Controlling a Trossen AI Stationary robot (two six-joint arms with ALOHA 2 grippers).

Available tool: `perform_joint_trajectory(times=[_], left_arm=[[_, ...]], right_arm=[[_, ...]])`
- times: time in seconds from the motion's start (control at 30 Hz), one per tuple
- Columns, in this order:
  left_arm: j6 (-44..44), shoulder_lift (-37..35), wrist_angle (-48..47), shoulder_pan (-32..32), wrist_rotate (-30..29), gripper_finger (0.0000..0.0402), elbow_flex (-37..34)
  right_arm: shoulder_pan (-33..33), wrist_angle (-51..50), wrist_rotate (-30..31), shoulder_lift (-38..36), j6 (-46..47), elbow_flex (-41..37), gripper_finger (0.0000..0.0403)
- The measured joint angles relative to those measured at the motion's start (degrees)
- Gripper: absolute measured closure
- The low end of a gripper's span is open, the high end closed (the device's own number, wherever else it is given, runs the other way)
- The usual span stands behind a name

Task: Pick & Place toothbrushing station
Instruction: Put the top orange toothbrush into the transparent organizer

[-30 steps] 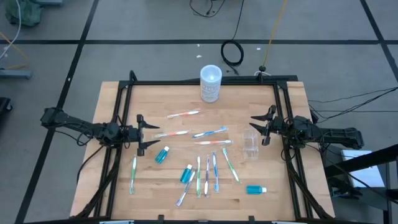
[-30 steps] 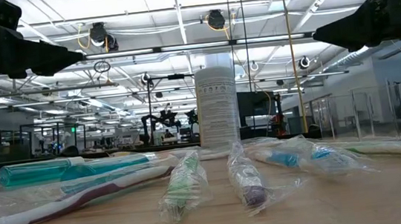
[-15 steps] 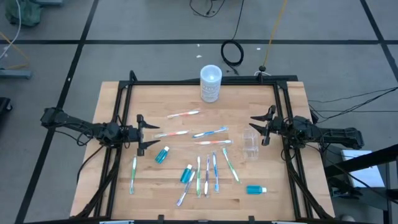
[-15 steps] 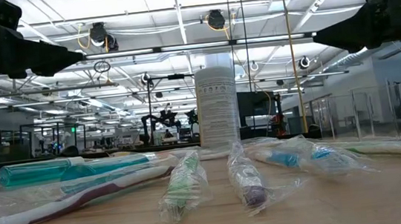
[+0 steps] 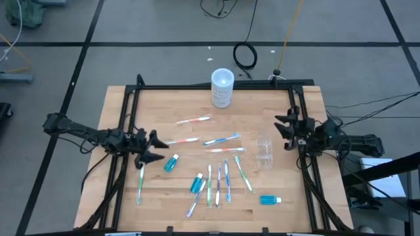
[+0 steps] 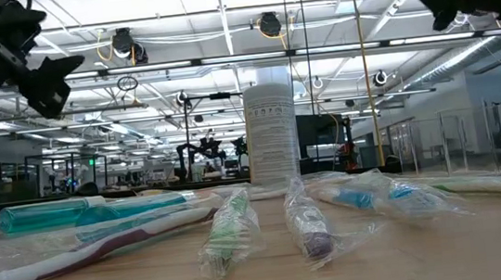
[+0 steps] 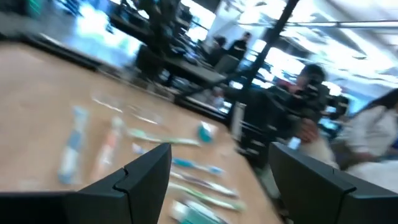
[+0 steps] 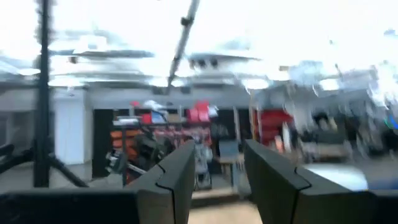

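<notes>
Both swung since prev. frame: left gripper (image 5: 155, 148) now angled toward teal tube (image 5: 171, 163), right gripper (image 5: 287, 133) pulled back from clear cup (image 5: 264, 149). Left fingers spread wide, right part-spread, nothing held.

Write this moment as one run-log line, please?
left gripper: open, empty, above table's left side | right gripper: open, empty, near clear cup | toothbrushes: lying on table | nothing picked

No text can be read with certainty. The tall frosted cylindrical container with an open top (image 6: 271, 133), standing at the far edge of the wooden counter (image 5: 197, 111), bears many lines of small dark print down most of its body, too small to make out.
</notes>
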Motion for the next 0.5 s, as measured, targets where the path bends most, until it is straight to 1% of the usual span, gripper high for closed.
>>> perform_joint_trajectory(times=[0.1,0.2,0.27,0.33,0.5], left_arm=[[-3.28,0.0,-0.59,0.01,4.76,0.0131,0.0],[-6.56,0.0,-0.66,0.01,8.57,0.0131,0.0],[-10.14,0.0,-0.57,0.01,10.76,0.0131,0.0],[-13.35,0.0,-0.57,0.01,11.92,0.0131,0.0],[-21.23,0.0,-0.65,0.0,12.36,0.0131,0.0]], right_arm=[[0.0,0.9,-2.66,0.95,-0.71,1.18,0.0273],[-0.11,-3.55,-2.56,3.57,-0.88,3.88,0.0273],[-0.11,-4.63,-2.5,5.89,-1.68,6.67,0.0273],[-0.11,-5.27,-2.5,8.84,-2.24,9.32,0.0273],[-0.11,-5.71,-2.48,17.19,-4.79,14.24,0.0273]])
